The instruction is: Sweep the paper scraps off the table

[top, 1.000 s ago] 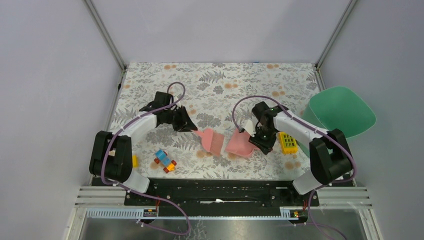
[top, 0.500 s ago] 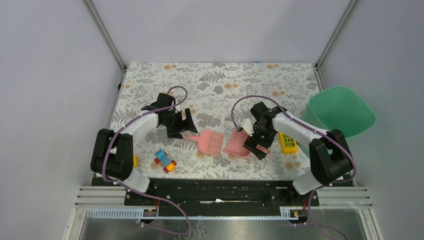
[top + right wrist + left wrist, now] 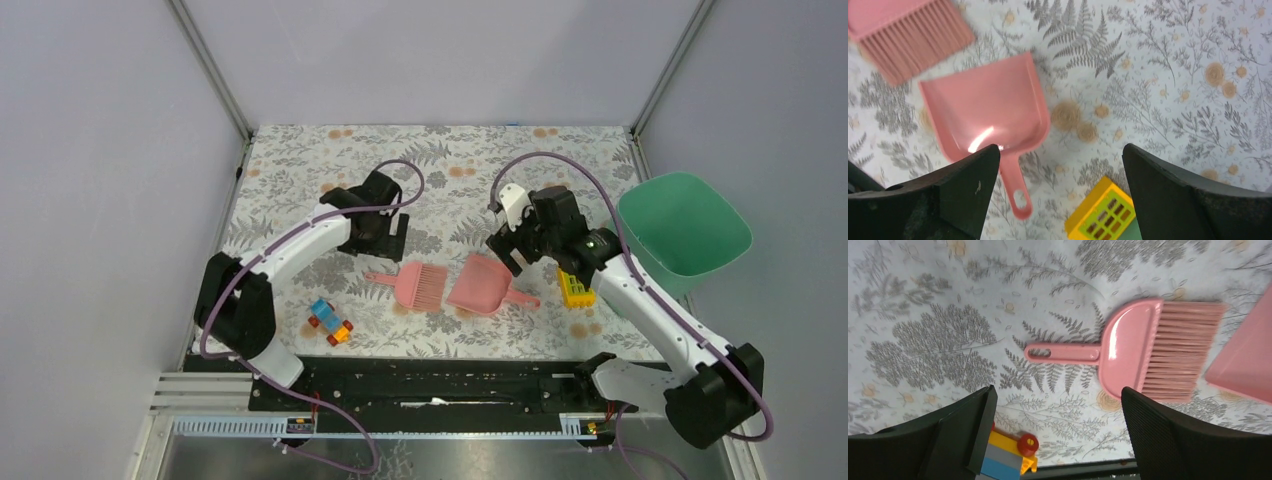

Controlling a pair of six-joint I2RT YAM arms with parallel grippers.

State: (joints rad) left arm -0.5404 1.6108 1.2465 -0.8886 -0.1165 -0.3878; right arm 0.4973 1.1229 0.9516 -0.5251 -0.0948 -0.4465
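No paper scraps show in any view. On the table [image 3: 300, 160] lie a pink brush [image 3: 420, 284] [image 3: 1143, 352] and a pink dustpan [image 3: 480, 285] [image 3: 988, 107] side by side, both flat, the pan empty. My left gripper [image 3: 385, 232] [image 3: 1058, 395] hangs open above the cloth just behind the brush handle, touching nothing. My right gripper [image 3: 515, 248] [image 3: 1062, 150] is open too, raised over the dustpan's handle end, nothing between its fingers. The dustpan's edge [image 3: 1248, 355] shows at the right of the left wrist view, and the bristles [image 3: 908, 35] at the top left of the right wrist view.
A green bin [image 3: 685, 225] stands off the table's right edge. A yellow grid-topped block [image 3: 575, 287] [image 3: 1100, 217] lies right of the dustpan handle. A toy brick car [image 3: 330, 322] [image 3: 1003, 460] sits near the front edge, left of the brush. Frame posts stand at the back corners.
Both grippers opened and let go: the brush and dustpan now lie flat on the cloth. My right arm lifted and drew back toward the far side.
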